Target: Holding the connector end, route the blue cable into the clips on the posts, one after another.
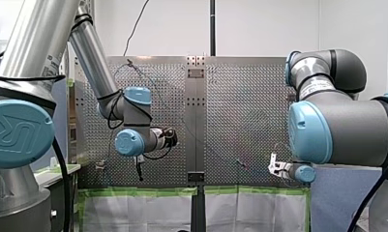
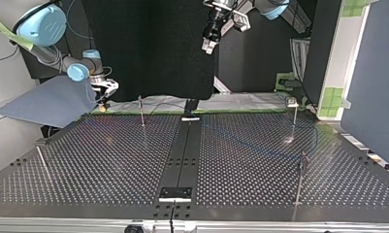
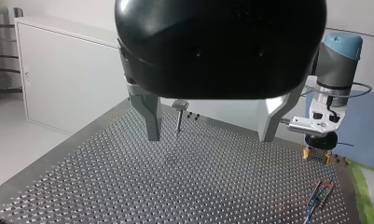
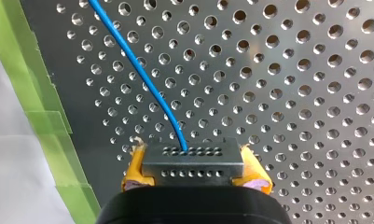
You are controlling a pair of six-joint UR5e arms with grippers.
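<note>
Your right gripper (image 4: 194, 175) clamps the connector (image 4: 192, 156) between yellow pads | blue cable (image 4: 142, 74) runs straight ahead over the table (image 4: 292, 93) | nearest post (image 2: 141, 110) stands near it; your left gripper (image 3: 211, 137) hangs wide, empty, farther off

My left arm (image 1: 92, 53) & right arm (image 1: 344, 123): silver-grey tubes, light-blue joint caps, black cables. Left gripper (image 3: 210, 137): black, grey metal fingers (image 3: 149, 116). Right gripper (image 4: 194, 175): yellow pads (image 4: 133, 172).
</note>
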